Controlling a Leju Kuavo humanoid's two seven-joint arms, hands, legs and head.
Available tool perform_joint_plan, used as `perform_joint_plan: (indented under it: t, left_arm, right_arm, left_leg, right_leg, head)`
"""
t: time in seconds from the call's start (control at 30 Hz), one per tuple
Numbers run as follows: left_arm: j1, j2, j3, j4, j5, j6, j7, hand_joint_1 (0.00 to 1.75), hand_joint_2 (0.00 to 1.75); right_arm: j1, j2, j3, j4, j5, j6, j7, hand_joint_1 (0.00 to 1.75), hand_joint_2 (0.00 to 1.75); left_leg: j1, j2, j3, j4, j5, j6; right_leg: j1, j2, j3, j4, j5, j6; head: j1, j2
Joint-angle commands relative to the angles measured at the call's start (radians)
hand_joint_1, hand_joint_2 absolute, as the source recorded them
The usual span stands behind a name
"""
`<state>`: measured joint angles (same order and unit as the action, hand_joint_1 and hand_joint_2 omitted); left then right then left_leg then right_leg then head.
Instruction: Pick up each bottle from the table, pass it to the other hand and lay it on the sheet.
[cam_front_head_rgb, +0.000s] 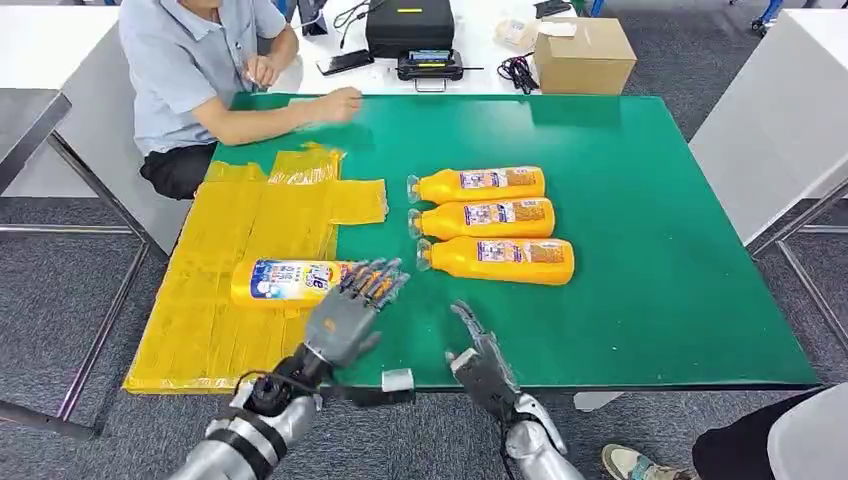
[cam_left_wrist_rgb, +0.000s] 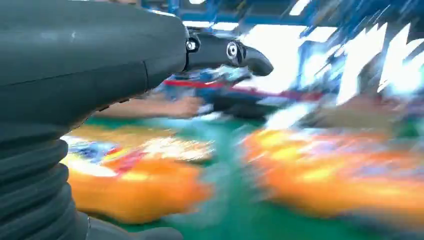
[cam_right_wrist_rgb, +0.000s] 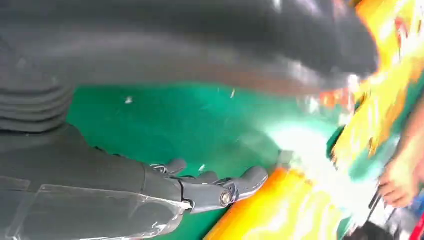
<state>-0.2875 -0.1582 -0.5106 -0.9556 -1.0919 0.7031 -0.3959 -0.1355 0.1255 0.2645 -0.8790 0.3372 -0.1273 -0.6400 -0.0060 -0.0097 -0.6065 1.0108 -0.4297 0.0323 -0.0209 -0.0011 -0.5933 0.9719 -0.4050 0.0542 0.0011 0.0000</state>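
One bottle (cam_front_head_rgb: 290, 281) lies on the yellow sheet (cam_front_head_rgb: 215, 300) at the near left of the green counter (cam_front_head_rgb: 660, 250), its long axis running left to right. The left hand (cam_front_head_rgb: 350, 310) is just at its right end, fingers (cam_front_head_rgb: 375, 280) spread apart over that end. I cannot tell whether they touch the bottle; they do not look closed around it.

Three more bottles (cam_front_head_rgb: 480, 185) (cam_front_head_rgb: 485, 217) (cam_front_head_rgb: 500, 260) lie side by side on the bare counter, well to the right of the sheet. All three have the long axis left to right and the cap pointing left, toward the sheet. The nearest one is far and slightly right of the right hand (cam_front_head_rgb: 480, 360), which is low at the near edge with fingers open and holding nothing. In my judgement the right hand is nearer to these bottles, so it should reach forward and close across the body of the nearest bottle.

Both wrist views are strongly blurred, so the bottles there are only orange shapes and the labels cannot be read. A person (cam_front_head_rgb: 200, 70) sits at the far left corner with one hand on the counter.
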Motion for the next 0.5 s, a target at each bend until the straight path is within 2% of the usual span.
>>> perform_joint_plan:
  t: [0.03, 0.07, 0.2, 0.23, 0.3, 0.5]
  left_arm:
    - [0.386, -0.025, -0.001, -0.509, 0.384, -0.005, -0.190, 0.00, 1.75]
    - [0.381, -0.028, 0.008, -0.487, 0.447, -0.005, -0.218, 0.00, 1.75]
    - [0.348, 0.011, -0.081, -0.457, 0.850, -0.012, -0.212, 0.00, 1.75]
    - [0.339, 0.018, -0.096, -0.451, 0.880, -0.005, -0.217, 0.00, 1.75]
    - [0.322, 0.015, -0.107, -0.436, 0.914, -0.005, -0.234, 0.00, 1.75]
    - [0.311, 0.005, -0.105, -0.409, 0.944, -0.005, -0.234, 0.00, 1.75]
  right_arm:
    - [0.180, -0.016, -0.072, -0.385, -0.043, -0.115, 0.102, 0.00, 1.75]
    - [0.188, -0.021, -0.070, -0.407, -0.021, -0.145, 0.119, 0.00, 1.75]
    - [0.235, -0.049, -0.059, -0.507, 0.160, -0.369, 0.123, 0.00, 1.75]
    - [0.241, -0.057, -0.055, -0.520, 0.202, -0.404, 0.134, 0.00, 1.75]
    - [0.230, -0.094, -0.050, -0.501, 0.381, -0.526, 0.192, 0.00, 1.75]
    - [0.193, -0.136, -0.113, -0.365, 0.672, -0.571, 0.310, 0.00, 1.75]
  left_leg:
    - [0.000, 0.002, 0.002, 0.000, -0.004, 0.000]
    - [0.000, 0.003, 0.004, 0.002, -0.007, -0.001]
    - [0.000, -0.001, 0.001, 0.000, -0.006, -0.001]
    - [0.000, -0.001, 0.001, 0.000, -0.005, -0.001]
    - [0.000, -0.001, 0.001, 0.000, -0.005, -0.001]
    - [0.000, 0.000, 0.005, -0.001, -0.005, 0.000]
  right_leg:
    - [0.000, 0.001, 0.001, 0.000, -0.003, -0.001]
    - [0.001, 0.002, 0.003, 0.001, -0.006, -0.001]
    - [0.000, -0.002, 0.001, 0.000, -0.005, -0.001]
    - [0.000, -0.002, 0.000, 0.000, -0.005, 0.000]
    - [0.000, -0.002, 0.001, -0.001, -0.005, 0.000]
    - [0.001, -0.001, 0.005, -0.003, -0.004, 0.000]
  head:
    - [0.000, 0.000]
    - [0.001, 0.000]
    - [0.000, 0.000]
    - [0.000, 0.000]
    - [0.000, 0.000]
    - [0.000, 0.000]
